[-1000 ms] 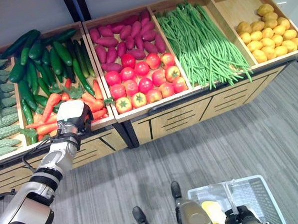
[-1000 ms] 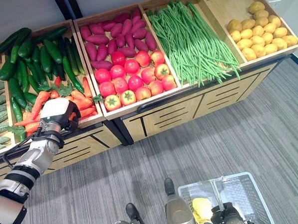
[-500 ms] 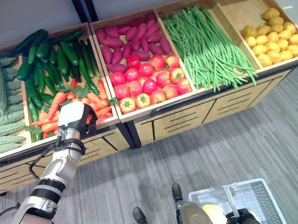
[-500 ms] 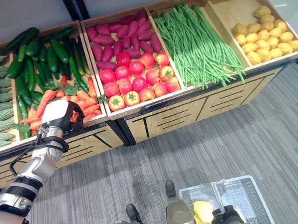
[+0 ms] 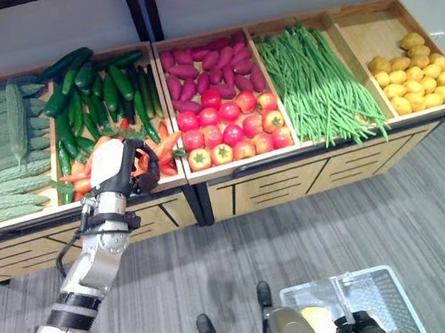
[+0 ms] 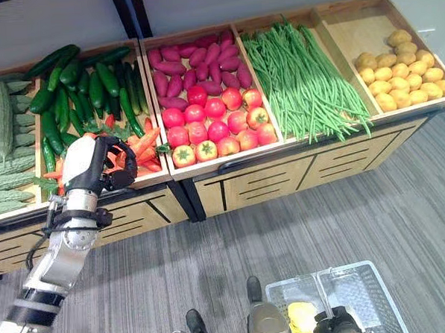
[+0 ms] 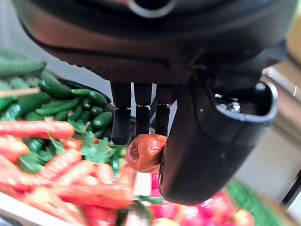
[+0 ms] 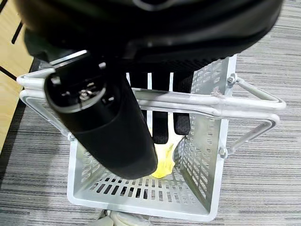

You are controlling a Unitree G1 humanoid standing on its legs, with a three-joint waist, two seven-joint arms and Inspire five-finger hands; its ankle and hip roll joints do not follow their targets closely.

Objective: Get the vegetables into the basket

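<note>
The left hand has a carrot pinched between thumb and fingers just above the carrot pile, so the pick looks done, and next comes carrying it to the basket, whose handles the right hand grips.

No text, label, number or sign can be read anywhere: the wooden produce crates bear no price tags or lettering, the pale grey plastic basket carries no readable marking, and the grey striped carpet floor is unmarked.
</note>
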